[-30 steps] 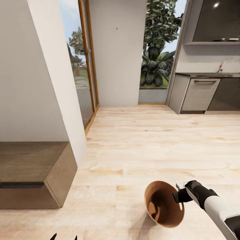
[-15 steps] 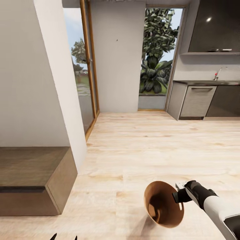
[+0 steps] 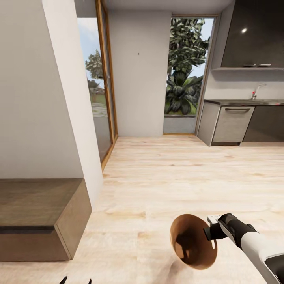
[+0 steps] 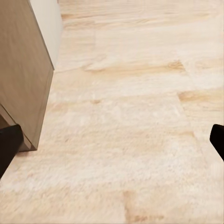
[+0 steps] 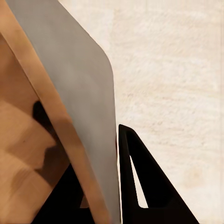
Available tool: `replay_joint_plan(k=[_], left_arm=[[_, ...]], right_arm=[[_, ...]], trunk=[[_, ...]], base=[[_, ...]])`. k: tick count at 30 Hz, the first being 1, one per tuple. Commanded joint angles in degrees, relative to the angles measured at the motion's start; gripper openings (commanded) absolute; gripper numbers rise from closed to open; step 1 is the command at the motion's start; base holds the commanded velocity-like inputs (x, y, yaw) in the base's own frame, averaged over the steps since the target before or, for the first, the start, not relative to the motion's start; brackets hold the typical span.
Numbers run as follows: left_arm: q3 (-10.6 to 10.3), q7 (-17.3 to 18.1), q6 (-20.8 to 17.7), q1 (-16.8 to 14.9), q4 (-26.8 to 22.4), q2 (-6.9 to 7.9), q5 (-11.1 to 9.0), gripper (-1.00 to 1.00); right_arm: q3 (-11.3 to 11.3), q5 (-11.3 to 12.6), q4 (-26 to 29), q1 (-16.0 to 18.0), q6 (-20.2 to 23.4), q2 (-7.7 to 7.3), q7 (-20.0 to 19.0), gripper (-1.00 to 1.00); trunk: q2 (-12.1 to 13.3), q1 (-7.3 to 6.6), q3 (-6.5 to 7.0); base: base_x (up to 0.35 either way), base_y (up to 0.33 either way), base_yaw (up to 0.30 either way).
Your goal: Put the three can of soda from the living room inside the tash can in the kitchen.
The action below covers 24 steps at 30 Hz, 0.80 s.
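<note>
At the far left of the head view, a low wooden cabinet (image 3: 39,217) is standing against a white partition wall (image 3: 59,98), with wood-framed glass doors (image 3: 100,90) just beyond it. At the bottom edge, the left gripper (image 3: 75,281) is showing as two dark fingertips; in the left wrist view its fingers (image 4: 9,144) are being held wide apart over bare wooden floor (image 4: 121,121), with nothing between them. Right of centre, the trash can (image 3: 193,241) is being carried off the floor, tilted so that its open mouth and coppery inside are facing up toward the camera. It is being held by the right gripper (image 3: 211,232), which is clamped over the rim from the can's right side; in the right wrist view one finger (image 5: 144,177) is lying against the grey outer wall (image 5: 74,84) and the other is hidden inside. The right arm is therefore the one holding the task's thing. At the far right, the kitchen cabinets (image 3: 232,124) and counter (image 3: 244,101) are lying well ahead across open floor. No soda cans are being shown. Compared with a second earlier, the whole head view is sitting lower in the frame, so the camera is judged to be tilting up, while the can and gripper are being kept in the same spot.
</note>
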<state>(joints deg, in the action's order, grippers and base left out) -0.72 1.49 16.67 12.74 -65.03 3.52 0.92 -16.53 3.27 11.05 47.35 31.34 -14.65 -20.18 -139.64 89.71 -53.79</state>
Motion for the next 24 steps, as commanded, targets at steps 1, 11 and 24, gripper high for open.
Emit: replay_joint_plan(k=[1,11,24], left_arm=[[-0.02,0.0,0.01,0.0,0.0,0.0,0.01,1.0],[-0.06,0.0,-0.04,0.0,-0.01,0.01,0.04,1.0],[-0.07,0.0,-0.04,0.02,-0.21,0.01,-0.1,1.0]], right_arm=[[0.49,0.64,0.03,0.02,0.12,0.0,-0.39,-1.0],[0.66,0.69,0.03,0.02,0.12,0.06,-0.48,-1.0],[0.71,0.69,-0.06,0.02,0.12,0.06,-0.48,-1.0]], trunk=[[0.41,-0.23,0.19],[4.42,-2.43,1.98],[9.64,-5.28,4.32]], base=[[0.0,0.0,0.0],[0.0,0.0,0.0],[0.0,0.0,0.0]])
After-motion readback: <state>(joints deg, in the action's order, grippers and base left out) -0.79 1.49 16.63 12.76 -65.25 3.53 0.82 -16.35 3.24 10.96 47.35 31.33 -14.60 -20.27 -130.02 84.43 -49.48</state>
